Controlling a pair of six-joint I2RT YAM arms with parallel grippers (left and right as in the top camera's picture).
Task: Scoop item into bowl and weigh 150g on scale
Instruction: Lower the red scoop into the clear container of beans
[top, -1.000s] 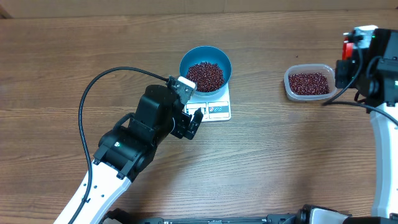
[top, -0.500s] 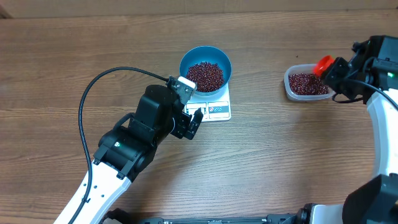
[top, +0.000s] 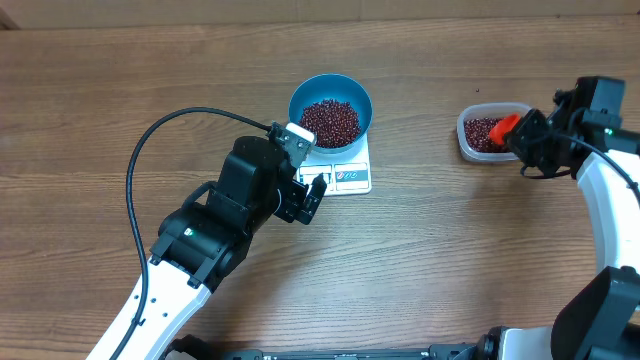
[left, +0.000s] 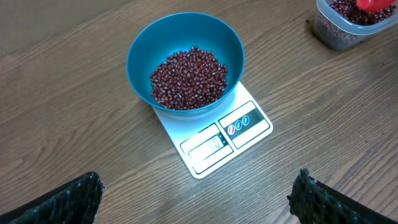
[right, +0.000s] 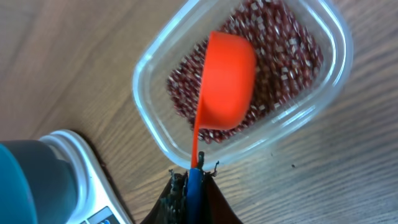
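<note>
The light blue bowl (top: 331, 107) (left: 185, 61) stands on the white scale (top: 345, 177) (left: 217, 142) and holds a heap of dark red-brown beans (top: 331, 121) (left: 188, 78). More beans lie in a clear plastic tub (top: 485, 133) (right: 242, 81) at the right. My right gripper (top: 528, 142) (right: 191, 180) is shut on the handle of an orange scoop (top: 505, 125) (right: 227, 81); the scoop's cup hangs over the tub, underside up in the right wrist view. My left gripper (top: 312, 185) (left: 196, 199) stands wide open just in front of the scale, nothing between its fingers.
Bare wooden table (top: 450, 250) lies all round. The left arm's black cable (top: 160, 130) loops over the table at the left. The scale's corner and the bowl's edge (right: 25, 180) show at the lower left of the right wrist view.
The right arm has swung left and down from the table's right edge, bringing the orange scoop over the tub. The left arm, bowl and scale have not moved.
</note>
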